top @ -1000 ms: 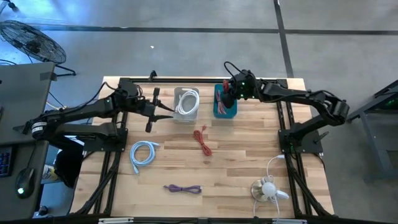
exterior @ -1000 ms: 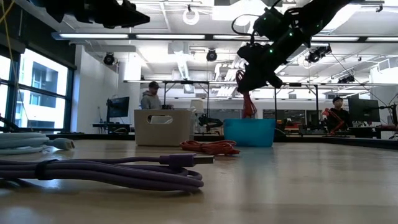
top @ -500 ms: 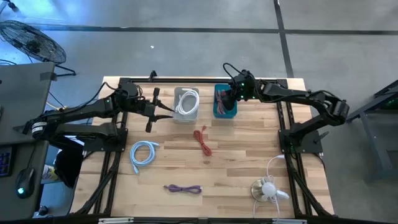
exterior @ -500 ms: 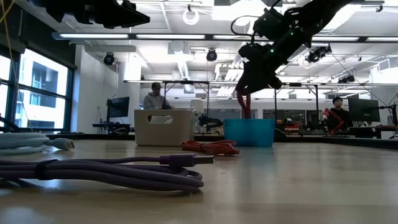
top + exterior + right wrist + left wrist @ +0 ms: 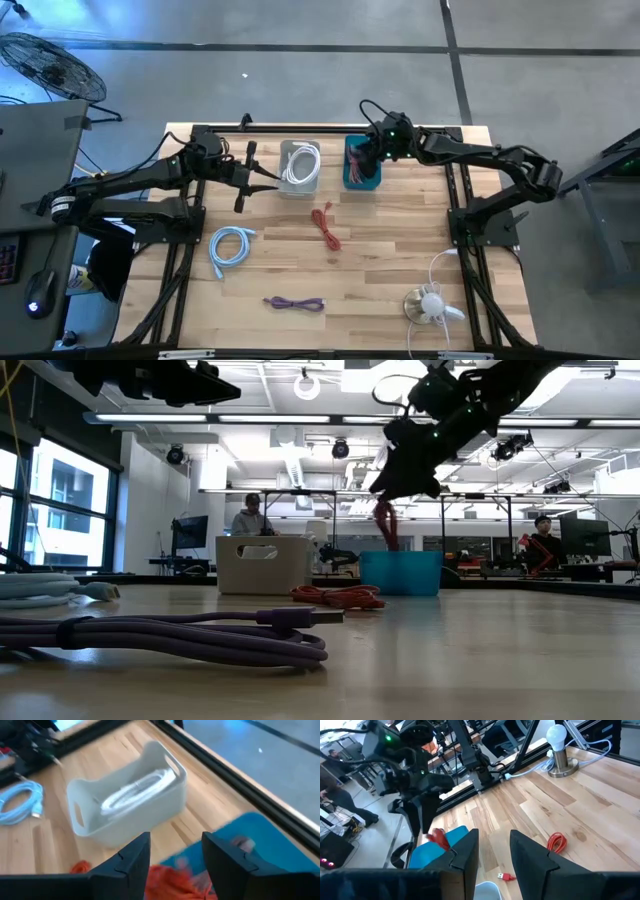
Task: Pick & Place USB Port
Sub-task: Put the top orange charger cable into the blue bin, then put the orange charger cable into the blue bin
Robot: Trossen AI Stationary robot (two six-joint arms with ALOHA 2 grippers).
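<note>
Moved: my right gripper (image 5: 372,158) rises, red cable (image 5: 385,525) dropping beneath into blue bin (image 5: 362,175).
Jaws: apart, empty.
Meaning: I judge this placement finished.

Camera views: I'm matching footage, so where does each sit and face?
High: overhead, straight down; both arms, white bin, blue bin.
Low: table height, across the purple cable toward the room; right gripper above.
Left wrist: past its fingers toward the right arm.
Right wrist: down on both bins; open fingers.
Shared: red cable, high and low.
</note>
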